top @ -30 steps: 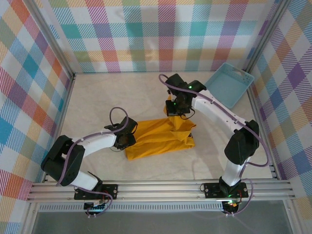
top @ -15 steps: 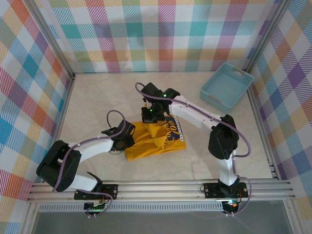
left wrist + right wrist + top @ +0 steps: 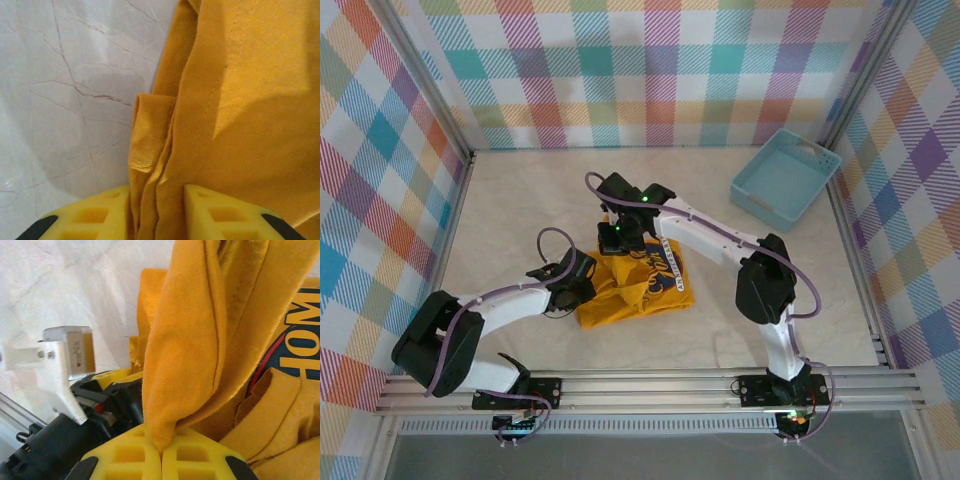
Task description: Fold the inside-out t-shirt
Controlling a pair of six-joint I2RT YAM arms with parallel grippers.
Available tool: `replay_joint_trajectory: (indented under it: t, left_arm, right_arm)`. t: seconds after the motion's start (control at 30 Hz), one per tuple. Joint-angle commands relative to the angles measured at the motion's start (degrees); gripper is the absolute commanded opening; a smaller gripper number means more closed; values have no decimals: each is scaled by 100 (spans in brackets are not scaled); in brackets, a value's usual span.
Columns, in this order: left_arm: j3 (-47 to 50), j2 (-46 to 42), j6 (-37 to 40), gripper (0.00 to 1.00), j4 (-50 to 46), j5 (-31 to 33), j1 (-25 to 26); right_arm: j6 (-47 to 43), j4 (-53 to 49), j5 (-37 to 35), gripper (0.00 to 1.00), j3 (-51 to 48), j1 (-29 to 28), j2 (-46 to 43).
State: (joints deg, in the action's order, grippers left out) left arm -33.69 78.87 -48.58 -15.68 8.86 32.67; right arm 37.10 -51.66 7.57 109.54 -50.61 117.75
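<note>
Item: inside-out t-shirt — mustard-orange, bunched near the middle of the tabletop, dark lettering partly turned up. Left hand clamped on the shirt's left edge, low against the surface, apparently to anchor that side. Right hand pinched tight on a raised fold at the far edge, holding it lifted over the pile — likely to turn the cloth. Light blue basket well apart, far right.
</note>
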Motion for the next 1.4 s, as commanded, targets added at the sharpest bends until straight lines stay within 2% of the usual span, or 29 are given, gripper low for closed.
replay_joint_trajectory:
  t: [0.0,0.13,0.43,0.63,0.83,0.97,1.07,1.2,1.37]
  left_arm:
    - [266,-42,-97,31,-214,-262,135]
    - [335,-334,-117,33,-300,-166,135]
    - [502,-535,-108,33,-243,-234,144]
    - [472,-933,-149,36,-702,84,144]
    - [350,-2319,-385,51,-1970,1166,75]
    - [75,-3013,-143,57,-2332,1240,38]
    - [-392,-2879,106,59,-2484,1063,54]
    - [-816,-2426,-21,59,-2683,1036,152]
    - [-413,-2712,-452,59,-2637,1199,60]
  right_arm:
    - [87,127,-2,4,169,-35,148]
    - [96,179,5,11,215,-37,224]
    - [152,87,-19,10,831,-36,737]
    - [31,-37,82,33,1026,-107,790]
    - [-415,-456,-222,46,1095,-107,219]
    - [-721,-271,-718,51,235,23,-590]
    - [-740,82,-925,53,-676,276,-1052]
    - [-660,665,-463,50,-1462,550,-1063]
    - [-489,1397,530,57,-1766,521,-727]
